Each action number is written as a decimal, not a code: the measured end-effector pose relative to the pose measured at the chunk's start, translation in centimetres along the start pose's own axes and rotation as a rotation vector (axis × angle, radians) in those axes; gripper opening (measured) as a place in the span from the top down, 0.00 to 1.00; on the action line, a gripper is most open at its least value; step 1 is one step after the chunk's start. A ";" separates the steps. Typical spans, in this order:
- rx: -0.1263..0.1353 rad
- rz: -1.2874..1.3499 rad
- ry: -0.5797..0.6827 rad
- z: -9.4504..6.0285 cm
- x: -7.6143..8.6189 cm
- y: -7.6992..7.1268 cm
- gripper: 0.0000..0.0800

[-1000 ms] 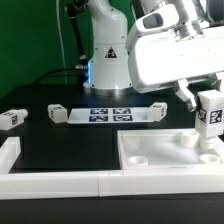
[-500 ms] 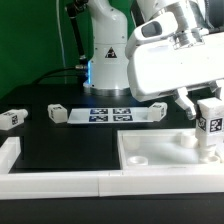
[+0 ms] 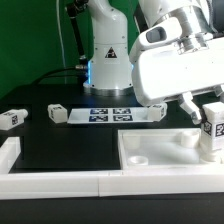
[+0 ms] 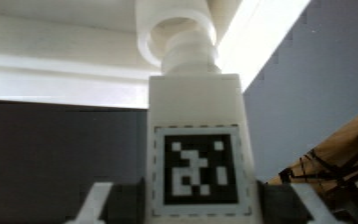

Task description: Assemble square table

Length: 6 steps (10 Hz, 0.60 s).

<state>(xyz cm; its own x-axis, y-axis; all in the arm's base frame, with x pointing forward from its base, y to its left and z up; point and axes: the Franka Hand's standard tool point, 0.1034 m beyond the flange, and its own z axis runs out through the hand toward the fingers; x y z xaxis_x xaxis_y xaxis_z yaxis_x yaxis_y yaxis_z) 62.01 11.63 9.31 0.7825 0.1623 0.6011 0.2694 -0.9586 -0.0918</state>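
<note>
My gripper (image 3: 207,108) is shut on a white table leg (image 3: 212,128) with a black-and-white tag and holds it upright over the near right corner of the square tabletop (image 3: 160,152) at the exterior view's right. In the wrist view the leg (image 4: 197,120) fills the middle between my fingers (image 4: 98,200), and its round peg (image 4: 176,40) points at the white tabletop (image 4: 51,85). Three more legs lie on the black table: one at the far left (image 3: 12,117), and one at each end of the marker board (image 3: 57,113) (image 3: 155,110).
The marker board (image 3: 110,114) lies in front of the robot's base (image 3: 108,60). Long white border rails (image 3: 60,181) run along the front and the left edge (image 3: 8,150). A green backdrop stands behind.
My gripper has moved down and slightly to the exterior view's right with the leg in it, bringing the leg closer to the tabletop's corner. The other parts have not moved.
</note>
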 end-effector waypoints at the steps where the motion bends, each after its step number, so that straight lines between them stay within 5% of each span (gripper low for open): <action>1: -0.001 -0.001 0.000 0.0 -0.1 0.0 0.64; 6: -0.004 -0.001 -0.003 -0.2 -0.5 0.1 0.64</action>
<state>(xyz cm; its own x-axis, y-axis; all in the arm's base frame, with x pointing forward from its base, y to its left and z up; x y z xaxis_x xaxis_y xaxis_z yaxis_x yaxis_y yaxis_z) 61.55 11.38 9.15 0.7837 0.1642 0.5990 0.2682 -0.9593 -0.0879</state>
